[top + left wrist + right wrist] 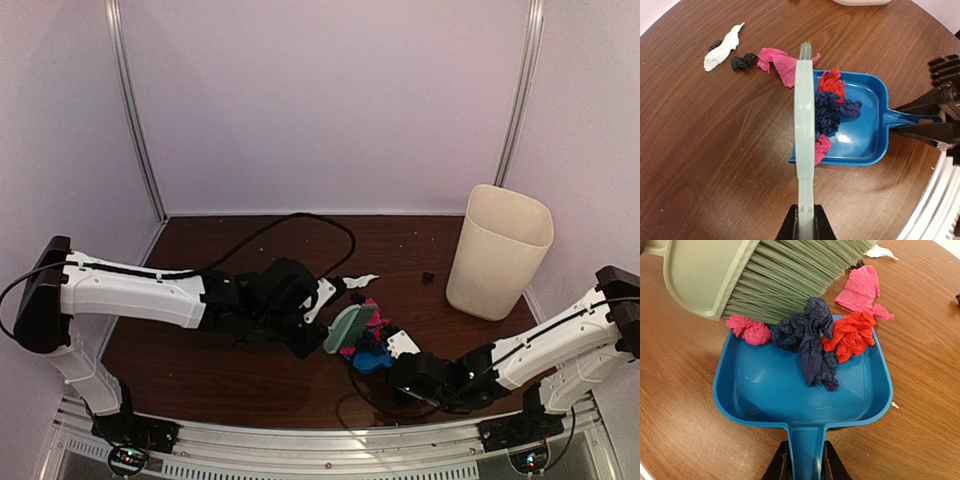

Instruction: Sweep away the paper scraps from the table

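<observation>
Near dark wood-grain table's (700, 150) front edge: crumpled paper scraps (812, 340), light, soft, some in blue plastic dustpan (770, 395), rest beyond lip; sweep, never pinch. Left gripper (805, 224) clamps pale-green brush (804, 125); right gripper (805, 462) clamps dustpan handle.

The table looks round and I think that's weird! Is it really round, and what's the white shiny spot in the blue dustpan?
Left wrist view: the wide lens bends the table edges into a curve; top external view: its edges run straight, so not round. Left wrist view: the spot on the dustpan is reflected light.
</observation>
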### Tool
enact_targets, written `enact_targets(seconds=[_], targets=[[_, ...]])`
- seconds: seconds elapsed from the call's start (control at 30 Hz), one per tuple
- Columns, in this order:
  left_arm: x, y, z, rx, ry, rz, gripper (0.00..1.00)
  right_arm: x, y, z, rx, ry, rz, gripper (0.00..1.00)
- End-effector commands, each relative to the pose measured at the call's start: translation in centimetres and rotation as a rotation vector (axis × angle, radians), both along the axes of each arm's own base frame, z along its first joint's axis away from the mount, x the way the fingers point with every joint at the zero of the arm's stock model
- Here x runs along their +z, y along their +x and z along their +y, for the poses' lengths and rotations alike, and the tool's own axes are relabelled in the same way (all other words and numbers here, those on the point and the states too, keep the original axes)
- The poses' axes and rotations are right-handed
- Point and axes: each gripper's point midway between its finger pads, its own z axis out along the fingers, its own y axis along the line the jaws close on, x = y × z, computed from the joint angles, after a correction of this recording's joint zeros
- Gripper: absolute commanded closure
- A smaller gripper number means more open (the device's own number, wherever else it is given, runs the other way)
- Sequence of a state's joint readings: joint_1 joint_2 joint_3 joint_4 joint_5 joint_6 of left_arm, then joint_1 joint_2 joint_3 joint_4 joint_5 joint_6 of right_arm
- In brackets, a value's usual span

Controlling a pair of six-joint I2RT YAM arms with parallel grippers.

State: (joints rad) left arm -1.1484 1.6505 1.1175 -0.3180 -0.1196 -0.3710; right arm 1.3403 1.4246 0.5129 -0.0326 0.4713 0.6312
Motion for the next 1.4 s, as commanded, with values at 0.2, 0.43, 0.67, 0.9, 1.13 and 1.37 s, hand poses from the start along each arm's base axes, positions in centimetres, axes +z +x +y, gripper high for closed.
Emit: enact_targets(seconds=[0.2,0.43,0.67,0.9,1.13,1.37], targets=[[4.8,-1.3,0.1,0.024,-0.138,-0.027,1.00,1.5,0.2,0.2,0.026,0.080,-0.083,1.00],[9.1,-1.7,2.2,0.074,-0.219,-0.097,1.00,3.0,0.4,1.0,0.021,0.102,-0.171,1.00],[13.0,-1.0,6.4,0.213,-0.313,-0.181,1.00,4.6,0.7,1.8,0.002,0.111,-0.247,1.00],[15.7,-0.2,11.2,0.358,-0.458,-0.296,1.00,6.8,1.3,1.9,-0.042,0.144,-0.297,1.00],[16.6,0.4,15.1,0.499,-0.553,-0.362,1.00,10.1,1.8,1.9,-0.081,0.181,-0.326,1.00],[16.5,1.0,17.9,0.614,-0.537,-0.403,1.00,12.5,1.9,1.9,-0.116,0.187,-0.309,1.00]])
